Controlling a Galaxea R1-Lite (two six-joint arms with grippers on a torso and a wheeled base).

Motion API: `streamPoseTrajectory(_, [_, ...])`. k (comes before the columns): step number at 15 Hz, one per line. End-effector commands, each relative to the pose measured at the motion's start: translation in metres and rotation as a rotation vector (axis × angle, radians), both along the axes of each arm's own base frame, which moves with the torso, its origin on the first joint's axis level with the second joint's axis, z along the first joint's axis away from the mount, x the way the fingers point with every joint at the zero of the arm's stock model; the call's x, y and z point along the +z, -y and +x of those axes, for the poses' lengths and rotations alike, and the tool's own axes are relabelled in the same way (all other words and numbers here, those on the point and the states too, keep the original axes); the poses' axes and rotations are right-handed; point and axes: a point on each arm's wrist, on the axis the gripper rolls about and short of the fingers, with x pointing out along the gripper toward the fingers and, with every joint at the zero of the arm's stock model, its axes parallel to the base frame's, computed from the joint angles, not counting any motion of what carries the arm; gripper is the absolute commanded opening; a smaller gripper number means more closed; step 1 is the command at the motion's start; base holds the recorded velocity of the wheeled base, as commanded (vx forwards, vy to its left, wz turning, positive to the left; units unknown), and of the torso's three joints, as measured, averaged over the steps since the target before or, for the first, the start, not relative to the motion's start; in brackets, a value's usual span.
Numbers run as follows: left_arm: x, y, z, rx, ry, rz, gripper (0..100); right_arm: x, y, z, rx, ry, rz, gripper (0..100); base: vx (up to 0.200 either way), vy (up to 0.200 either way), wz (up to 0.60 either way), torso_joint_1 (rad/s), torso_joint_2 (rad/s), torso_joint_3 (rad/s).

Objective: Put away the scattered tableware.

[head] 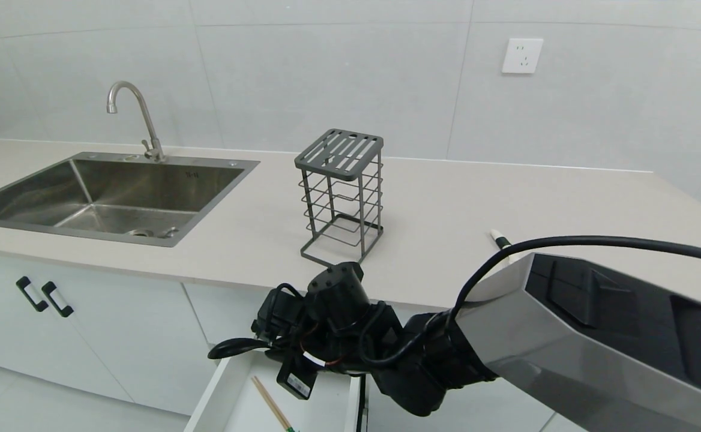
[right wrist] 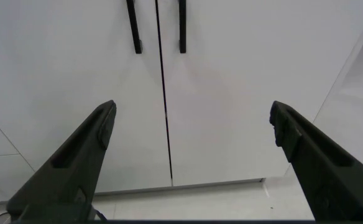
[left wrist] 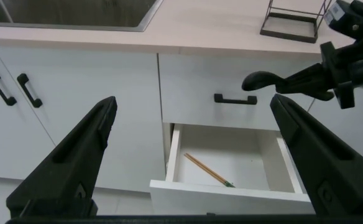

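Note:
A black spoon [head: 230,347] sticks out level from my right gripper [head: 269,347], which is shut on its handle just above the open white drawer [head: 218,390]. In the left wrist view the same spoon [left wrist: 259,79] hangs in that gripper [left wrist: 321,74] over the drawer [left wrist: 228,186]. A pair of wooden chopsticks [left wrist: 207,170] lies inside the drawer [head: 272,408]. A white utensil end with a black band [head: 499,238] lies on the counter, mostly hidden behind my right arm. My left gripper [left wrist: 192,106] is open and holds nothing, well back from the cabinet front.
A dark wire rack [head: 341,195] stands on the beige counter near its front edge. The steel sink [head: 2,201] and tap [head: 140,120] are at the left. A closed drawer with a black handle [left wrist: 234,99] sits above the open one. White cabinet doors with black handles [right wrist: 135,28] face the right wrist.

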Motion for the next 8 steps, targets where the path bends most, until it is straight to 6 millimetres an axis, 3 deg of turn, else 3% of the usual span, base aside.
streamPoseTrajectory(1, [0.0, 0.0, 0.0, 0.002, -0.001, 0.0, 100, -0.008, -0.004, 0.001, 0.005, -0.007, -0.013, 0, 0.0, 0.0, 0.0, -0.071, 0.12, 0.071])
streamPoseTrajectory(8, [0.0, 0.0, 0.0, 0.0, -0.001, 0.0, 100, -0.017, -0.016, 0.011, 0.012, -0.004, -0.029, 0, 0.0, 0.0, 0.0, -0.153, 0.3, 0.145])
